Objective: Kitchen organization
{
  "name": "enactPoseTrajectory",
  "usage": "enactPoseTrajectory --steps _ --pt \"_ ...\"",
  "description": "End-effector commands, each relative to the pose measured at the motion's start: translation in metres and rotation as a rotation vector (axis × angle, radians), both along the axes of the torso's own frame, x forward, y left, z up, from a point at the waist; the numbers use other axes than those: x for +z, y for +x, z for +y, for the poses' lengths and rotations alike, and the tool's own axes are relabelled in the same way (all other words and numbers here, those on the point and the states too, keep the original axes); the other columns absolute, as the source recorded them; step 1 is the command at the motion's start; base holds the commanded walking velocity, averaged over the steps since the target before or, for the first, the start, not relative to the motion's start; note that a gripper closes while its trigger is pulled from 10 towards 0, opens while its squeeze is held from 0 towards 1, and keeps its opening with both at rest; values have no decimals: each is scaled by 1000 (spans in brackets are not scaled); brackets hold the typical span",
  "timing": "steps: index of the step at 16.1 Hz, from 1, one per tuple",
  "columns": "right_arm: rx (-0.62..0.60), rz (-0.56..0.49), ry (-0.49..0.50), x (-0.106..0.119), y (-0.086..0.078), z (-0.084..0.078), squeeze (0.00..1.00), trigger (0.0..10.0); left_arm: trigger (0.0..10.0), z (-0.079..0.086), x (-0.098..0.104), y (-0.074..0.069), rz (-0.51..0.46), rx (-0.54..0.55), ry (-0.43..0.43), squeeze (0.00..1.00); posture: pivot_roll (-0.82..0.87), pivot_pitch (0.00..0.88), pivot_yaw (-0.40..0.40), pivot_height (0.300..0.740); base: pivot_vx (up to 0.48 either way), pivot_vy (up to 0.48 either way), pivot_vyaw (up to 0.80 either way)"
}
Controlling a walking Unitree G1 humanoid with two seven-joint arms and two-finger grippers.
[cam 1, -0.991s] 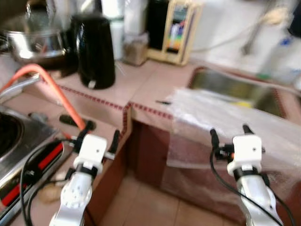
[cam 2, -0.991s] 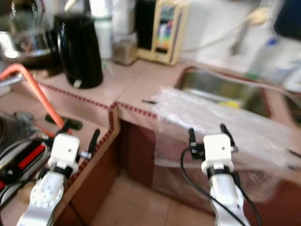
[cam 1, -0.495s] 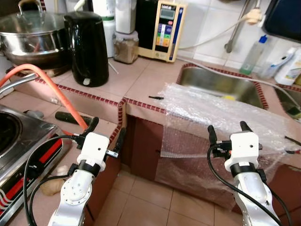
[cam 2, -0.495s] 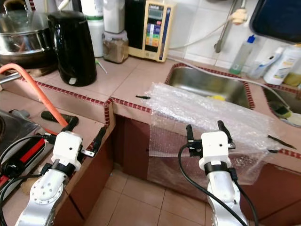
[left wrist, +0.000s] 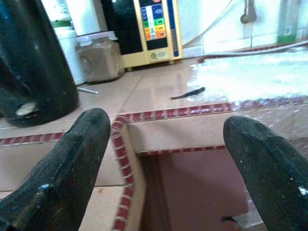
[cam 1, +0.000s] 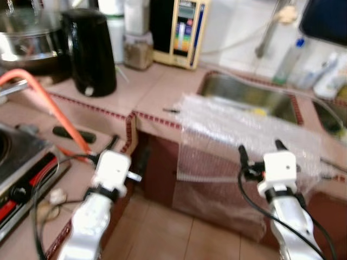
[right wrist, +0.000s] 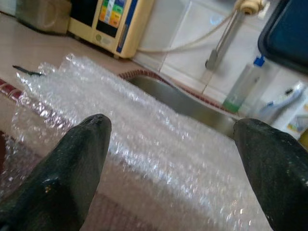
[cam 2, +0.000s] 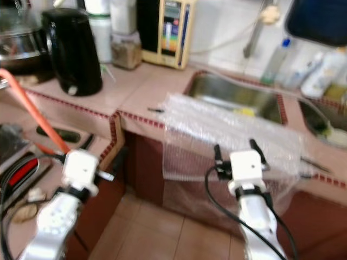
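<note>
A sheet of bubble wrap [cam 1: 246,130] lies on the tiled surface [cam 1: 162,92] in front of the sink [cam 1: 249,97], draping over the surface's front edge. The right end effector [cam 1: 260,150] hovers just before the wrap, fingers spread wide and empty. The left end effector [left wrist: 168,144], also wide open and empty, hangs off the wrap's far side from the sink, toward the black kettle [cam 1: 89,51].

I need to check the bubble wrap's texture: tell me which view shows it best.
The right wrist view: the bubble wrap is close and sharp between the open right gripper jaws. Both eye views show it whole but blurred, draped over the counter edge; the left wrist view catches one corner.
</note>
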State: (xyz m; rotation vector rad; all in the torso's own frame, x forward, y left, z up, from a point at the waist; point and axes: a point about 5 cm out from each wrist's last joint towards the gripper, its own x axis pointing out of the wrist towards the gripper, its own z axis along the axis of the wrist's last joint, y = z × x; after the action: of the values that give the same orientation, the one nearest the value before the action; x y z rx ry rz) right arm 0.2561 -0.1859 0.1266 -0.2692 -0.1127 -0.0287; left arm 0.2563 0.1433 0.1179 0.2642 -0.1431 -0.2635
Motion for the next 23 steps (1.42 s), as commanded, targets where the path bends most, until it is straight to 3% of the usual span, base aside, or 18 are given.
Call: enactPoseTrajectory --steps 1,17,21,22,23 --pt "12 -5 7 0 1 4 1000 10000 10000 5 1 0 -1 14 10 0 210 0 -110 740 0 -394 0" --pt "46 22 26 -8 4 10 1000 10000 10000 11 -6 -3 25 40 19 0 245 0 -122 740 0 -417 0" --pt "83 48 47 -18 2 15 1000 10000 10000 26 -27 -11 79 124 67 0 250 0 -116 740 0 0 0" --pt "124 74 38 -29 1 19 937 10000 10000 34 -40 -12 121 165 73 0 255 0 -117 740 0 0 0" --pt "132 109 33 -39 2 20 647 10000 10000 40 -48 -12 146 193 81 0 258 0 -119 740 0 0 0"
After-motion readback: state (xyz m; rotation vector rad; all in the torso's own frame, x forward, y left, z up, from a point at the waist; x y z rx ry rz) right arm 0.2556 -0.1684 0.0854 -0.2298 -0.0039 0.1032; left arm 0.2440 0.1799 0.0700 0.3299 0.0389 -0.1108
